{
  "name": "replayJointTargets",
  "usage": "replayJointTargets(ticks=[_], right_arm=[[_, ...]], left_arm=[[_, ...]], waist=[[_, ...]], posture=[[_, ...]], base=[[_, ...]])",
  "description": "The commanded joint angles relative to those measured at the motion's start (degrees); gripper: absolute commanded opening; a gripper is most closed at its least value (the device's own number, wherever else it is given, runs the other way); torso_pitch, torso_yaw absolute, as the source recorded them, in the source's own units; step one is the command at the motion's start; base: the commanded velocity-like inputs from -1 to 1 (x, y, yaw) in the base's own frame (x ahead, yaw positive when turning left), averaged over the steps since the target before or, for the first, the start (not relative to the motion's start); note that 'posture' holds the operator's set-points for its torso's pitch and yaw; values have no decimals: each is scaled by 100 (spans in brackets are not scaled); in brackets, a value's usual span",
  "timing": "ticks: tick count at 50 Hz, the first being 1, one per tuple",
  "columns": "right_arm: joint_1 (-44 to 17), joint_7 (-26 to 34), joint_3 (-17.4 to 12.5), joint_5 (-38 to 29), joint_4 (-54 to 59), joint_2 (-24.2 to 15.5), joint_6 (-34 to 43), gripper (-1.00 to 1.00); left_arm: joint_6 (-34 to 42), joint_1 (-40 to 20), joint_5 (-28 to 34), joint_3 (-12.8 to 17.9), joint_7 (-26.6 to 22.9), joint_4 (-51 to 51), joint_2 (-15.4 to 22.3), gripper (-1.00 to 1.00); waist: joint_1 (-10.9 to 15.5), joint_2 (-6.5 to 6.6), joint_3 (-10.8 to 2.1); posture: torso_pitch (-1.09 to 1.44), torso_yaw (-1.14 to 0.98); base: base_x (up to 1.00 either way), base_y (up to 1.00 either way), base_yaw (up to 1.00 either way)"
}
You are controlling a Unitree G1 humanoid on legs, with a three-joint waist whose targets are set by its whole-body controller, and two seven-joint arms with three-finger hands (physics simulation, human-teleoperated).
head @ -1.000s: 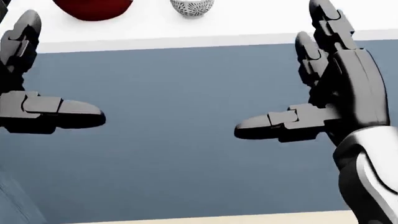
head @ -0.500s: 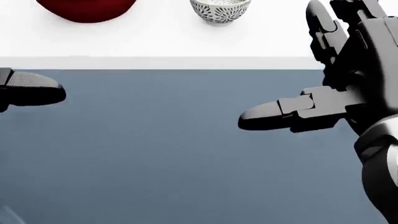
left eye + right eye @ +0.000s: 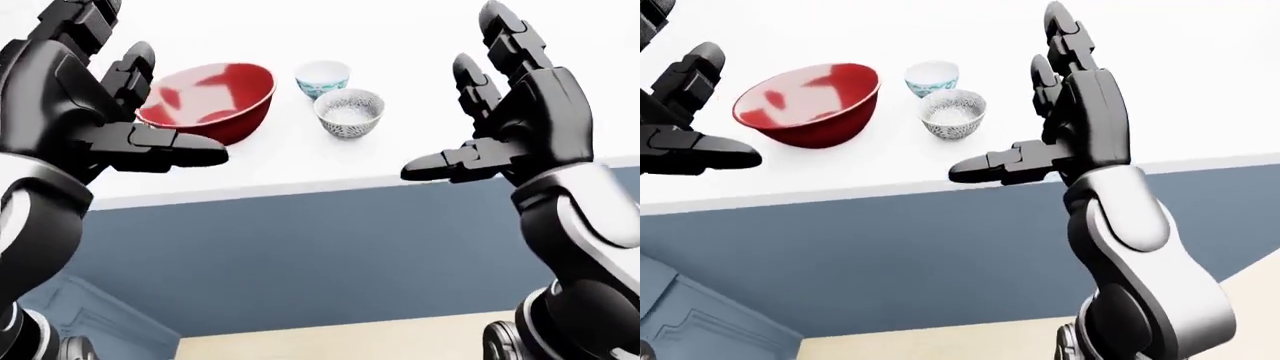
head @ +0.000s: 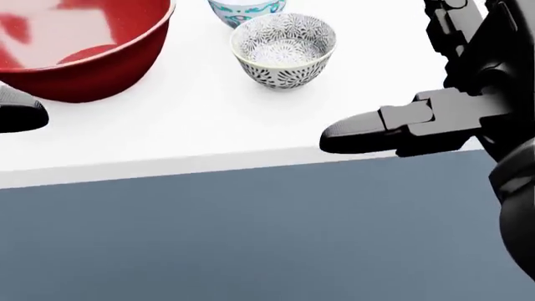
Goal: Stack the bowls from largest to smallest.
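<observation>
Camera moved in: red bowl point(image 3: 210, 97), patterned bowl point(image 4: 283, 50), teal bowl point(image 3: 322, 77) now reachable. Left hand point(image 3: 95, 112), right hand point(image 3: 500, 120) spread wide, empty. Stacking unstarted.

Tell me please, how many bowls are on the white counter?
3. The red bowl is at the left of the left-eye view, the teal-patterned bowl right of it and higher, and the grey-patterned bowl just below that one. Nothing seems hidden.
</observation>
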Motion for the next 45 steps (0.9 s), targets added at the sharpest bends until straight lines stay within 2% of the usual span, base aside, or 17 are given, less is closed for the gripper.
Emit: replayJointTargets(ticks=[1,5,7,8,9,16,17,21,23,24,26,35,37,38,40,42,45], right_arm=[[-165,-36,7,64,-137,-24,-125,100],[-212,-97,8,114,-98,4,-116,100],[-184,-116,2,134,-94,0,-144,100],[-176,-126,-1,145,-90,-1,-166,100],[-163,-130,11,145,-65,-11,-199,100],[-215,-265,-122,409,-117,-153,-202,100],[-230,-284,-103,428,-121,-171,-187,100],[-244,-319,-94,480,-105,-187,-222,100],[-297,-359,-163,557,-133,-215,-156,100],[-312,-388,-184,592,-144,-221,-138,100],[-318,-424,-197,640,-141,-239,-143,100],[-232,-490,-124,692,-85,-283,-288,100],[-269,-528,-228,789,-118,-286,-236,100],[-300,-560,-261,836,-118,-307,-228,100],[-354,-634,-253,904,-101,-329,-212,100],[-344,-681,-267,970,-93,-341,-222,100],[-307,-743,-361,1108,-96,-399,-280,100]], left_arm=[[-274,-94,4,122,76,3,130,100],[-340,-77,-103,113,143,25,223,100],[-404,-36,-65,80,116,41,232,100],[-421,-24,-56,72,106,41,235,100],[-430,-12,-59,77,100,37,238,100],[-406,-24,-105,43,153,-16,228,100],[-409,-44,-111,43,153,0,241,100],[-394,-69,-263,110,217,-4,320,100],[-439,-61,-302,95,239,9,350,100],[-444,-56,-327,95,256,4,365,100],[-460,-56,-351,91,271,13,388,100],[-543,8,-234,39,184,39,376,100],[-537,12,-177,20,150,32,343,100],[-520,9,-156,16,140,25,332,100],[-453,-24,-261,84,191,-3,361,100],[-463,-21,-280,96,195,3,380,100],[-486,8,-290,80,204,-19,381,100]], waist=[[25,-48,-69],[18,314,-42],[-7,732,-166],[15,481,-98],[15,597,-46],[-33,356,177],[-48,388,94],[-10,-13,62],[1,-354,-56],[-51,-62,2],[-27,-166,-84],[-48,175,9],[-85,369,10],[-132,855,-90],[-75,703,115],[-77,641,-45],[-17,482,72]], posture=[[0,0],[0,0],[0,0],[0,0],[0,0],[0,0],[0,0],[0,0],[0,0],[0,0],[0,0],[0,0],[0,0],[0,0],[0,0],[0,0],[0,0]], base=[[0,42,0],[0,41,0],[0,37,0],[0,36,0],[0,34,0],[0,7,0],[0,16,0],[0,30,0],[0,32,0],[0,30,0],[0,30,0],[0,51,0],[0,41,0],[0,21,0],[0,3,0],[8,0,0],[14,0,0]])
